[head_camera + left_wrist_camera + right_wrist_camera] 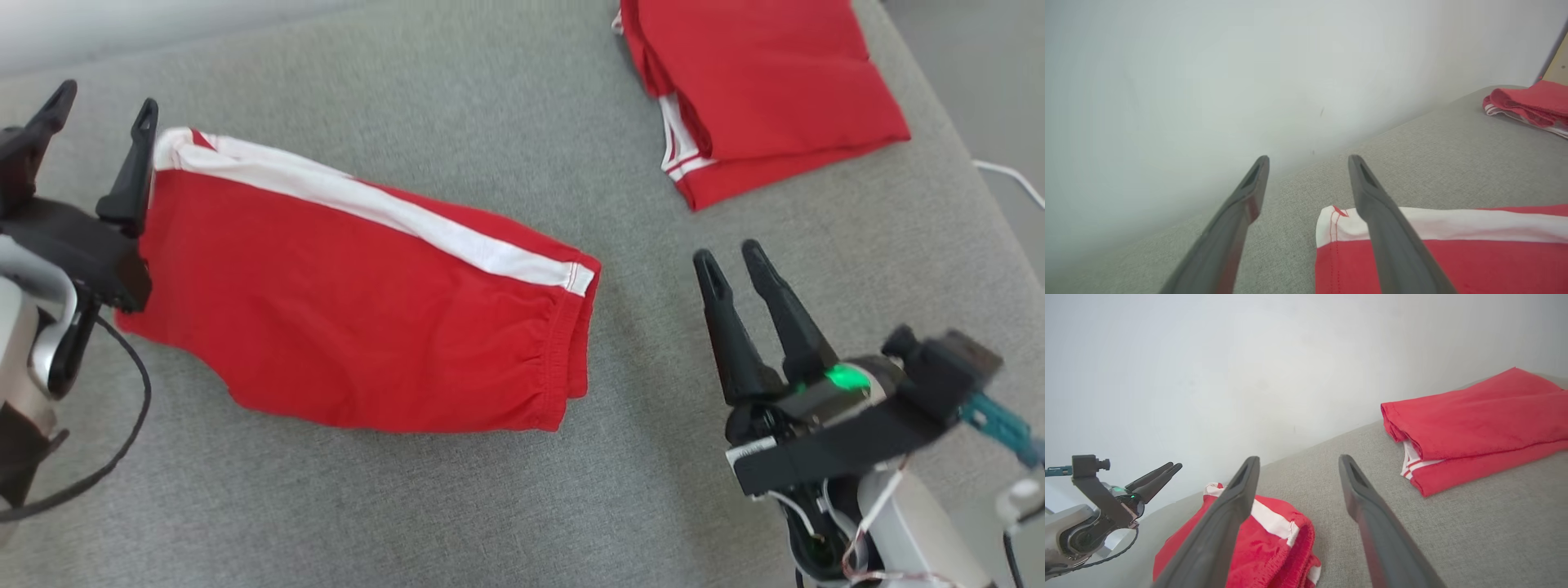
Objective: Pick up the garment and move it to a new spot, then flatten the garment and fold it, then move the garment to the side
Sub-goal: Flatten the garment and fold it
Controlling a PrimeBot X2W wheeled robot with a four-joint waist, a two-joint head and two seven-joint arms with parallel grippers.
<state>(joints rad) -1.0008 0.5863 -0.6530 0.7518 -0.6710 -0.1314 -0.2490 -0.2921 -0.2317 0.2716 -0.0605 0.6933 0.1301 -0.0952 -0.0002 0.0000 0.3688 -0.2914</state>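
Observation:
The garment (351, 302) is a pair of red shorts with a white side stripe, lying folded on the grey cushion (522, 506). Its hem corner shows in the left wrist view (1437, 257) and its elastic waistband end in the right wrist view (1278, 547). My left gripper (102, 102) stands open at the garment's left end, one finger over the white-striped corner, nothing between the fingers. Open too, my right gripper (731, 257) hovers to the right of the waistband, apart from the cloth. The left gripper (1163, 470) also appears at the left of the right wrist view.
A second folded red garment (767, 90) with white stripes lies at the back right of the cushion. A pale wall (1208, 81) rises behind the cushion. A white cable (1012, 175) runs off the cushion's right edge, where the floor begins.

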